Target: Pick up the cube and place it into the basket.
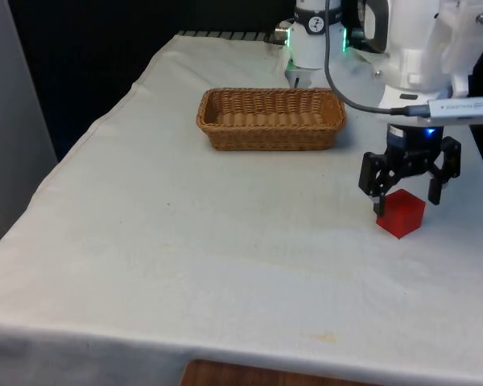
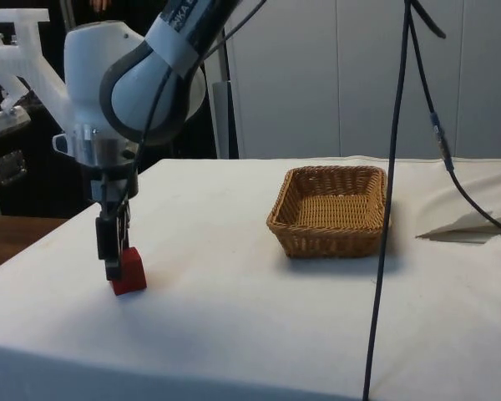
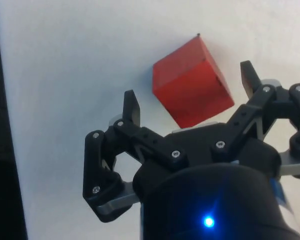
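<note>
**Jaws spread wide over the red cube**

While the gripper [image 1: 408, 195] hangs low at the front view's right side of the surface [image 1: 185, 233], its jaws stand open, with the red cube [image 1: 401, 213] resting on the white cloth between them. In the wrist view the cube [image 3: 192, 82] lies between the two black fingertips [image 3: 132, 106], with a clear gap of cloth on either side, so neither finger touches it there. The cube sits turned at an angle to the fingers rather than square with them.

From the side view the gripper [image 2: 114, 242] points straight down, its finger ends reaching below the top of the cube [image 2: 129, 271], which sits flat on the cloth near the surface's edge. Whether a fingertip brushes the cube's upper edge in that view cannot be told.

The wicker basket [image 1: 271, 118] stands well apart from the cube, farther back on the surface and towards the front view's left of the gripper. In the side view the basket [image 2: 331, 210] is upright with nothing showing inside it. A dark cable [image 2: 390, 200] hangs down in front of the basket in that view.
</note>
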Motion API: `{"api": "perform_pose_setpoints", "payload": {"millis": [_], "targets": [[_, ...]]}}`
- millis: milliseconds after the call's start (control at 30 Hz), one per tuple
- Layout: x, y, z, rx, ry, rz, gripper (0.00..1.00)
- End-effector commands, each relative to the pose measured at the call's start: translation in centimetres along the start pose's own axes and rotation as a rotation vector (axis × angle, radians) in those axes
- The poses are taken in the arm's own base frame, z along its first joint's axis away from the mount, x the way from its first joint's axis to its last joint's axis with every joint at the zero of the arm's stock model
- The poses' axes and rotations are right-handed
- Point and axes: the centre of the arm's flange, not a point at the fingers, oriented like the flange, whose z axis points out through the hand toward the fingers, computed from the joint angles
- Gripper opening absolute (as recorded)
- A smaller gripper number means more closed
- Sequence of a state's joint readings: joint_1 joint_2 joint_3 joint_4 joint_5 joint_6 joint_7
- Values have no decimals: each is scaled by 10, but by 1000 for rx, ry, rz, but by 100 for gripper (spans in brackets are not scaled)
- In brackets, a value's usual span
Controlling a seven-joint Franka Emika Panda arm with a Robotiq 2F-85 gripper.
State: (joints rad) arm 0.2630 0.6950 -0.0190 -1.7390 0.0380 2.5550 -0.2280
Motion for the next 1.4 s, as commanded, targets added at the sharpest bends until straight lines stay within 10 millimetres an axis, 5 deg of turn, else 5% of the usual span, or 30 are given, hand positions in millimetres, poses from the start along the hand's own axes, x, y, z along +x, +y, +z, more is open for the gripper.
{"api": "perform_pose_setpoints", "payload": {"millis": [0,633,667,767,800,967,1367], "targets": [[-1,-2,0,-6,3,-1,100],[-5,-4,12,-1,0,-6,100],[-5,-4,12,-1,1,-6,97],[-5,-4,12,-1,0,-5,69],[-5,-4,13,-1,0,-5,69],[-5,-4,13,-1,0,-5,4],[-4,-3,10,-2,4,-5,3]]}}
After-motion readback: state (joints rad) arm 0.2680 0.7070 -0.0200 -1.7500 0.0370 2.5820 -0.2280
